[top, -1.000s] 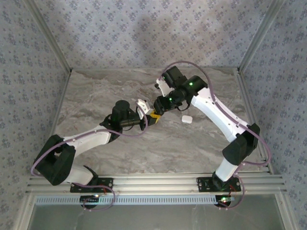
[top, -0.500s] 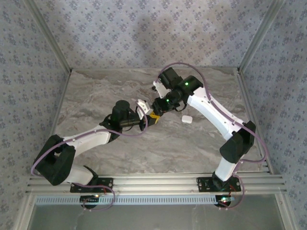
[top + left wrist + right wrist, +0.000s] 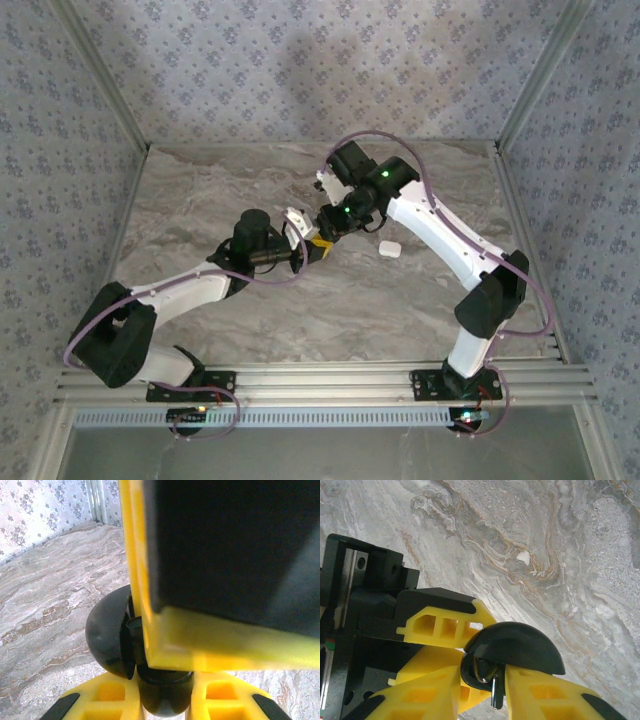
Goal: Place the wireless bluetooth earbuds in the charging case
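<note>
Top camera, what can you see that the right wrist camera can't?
Top camera: whole left arm, whole right arm and a small white rounded object lying on the grey marble table. Right wrist camera: a tiny black earbud between the right gripper's yellow fingers, against the round black case. Both: the left gripper meeting the right one above the marble.

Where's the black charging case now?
The charging case sits at the table's centre in the top view, clamped in the left gripper, the right gripper beside it.
</note>
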Motion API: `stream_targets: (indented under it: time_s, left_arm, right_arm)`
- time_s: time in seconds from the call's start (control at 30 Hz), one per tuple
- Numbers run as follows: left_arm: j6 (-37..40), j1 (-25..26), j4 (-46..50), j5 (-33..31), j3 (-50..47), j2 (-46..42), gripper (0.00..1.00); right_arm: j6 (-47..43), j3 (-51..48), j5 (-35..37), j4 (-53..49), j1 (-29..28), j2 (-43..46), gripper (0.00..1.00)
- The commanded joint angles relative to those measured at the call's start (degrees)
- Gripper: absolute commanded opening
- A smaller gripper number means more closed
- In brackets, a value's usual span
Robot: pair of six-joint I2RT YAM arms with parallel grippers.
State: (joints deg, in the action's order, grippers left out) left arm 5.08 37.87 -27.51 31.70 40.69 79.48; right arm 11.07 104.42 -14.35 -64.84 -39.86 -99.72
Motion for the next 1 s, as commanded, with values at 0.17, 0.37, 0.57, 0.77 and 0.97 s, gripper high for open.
stream_targets:
  time_s: [0.17,0.37,0.57,0.77,0.97]
  left_arm:
    - [0.3,0.1,-2.7,1.3,1.7,-2.7,0.06]
    - [0.0,0.2,-2.4,-0.3,1.5,-2.8,0.06]
    - [-0.2,0.0,-2.1,-1.9,1.3,-2.8,0.06]
    - [0.1,-0.2,-1.4,-1.6,1.6,-2.8,0.06]
    - [-0.2,-0.2,-1.8,-1.2,1.6,-2.8,0.06]
  right_arm:
    - [-0.4,1.1,1.7,-3.0,-0.4,-0.8,0.19]
    - [0.0,-0.7,1.4,-1.9,-0.5,0.9,0.14]
    - [0.9,-3.5,1.0,-0.4,-0.4,2.8,0.12]
    - [1.8,-5.8,1.0,-0.6,-0.2,3.4,0.20]
    - [2.3,-5.9,1.1,0.4,-0.2,3.0,0.25]
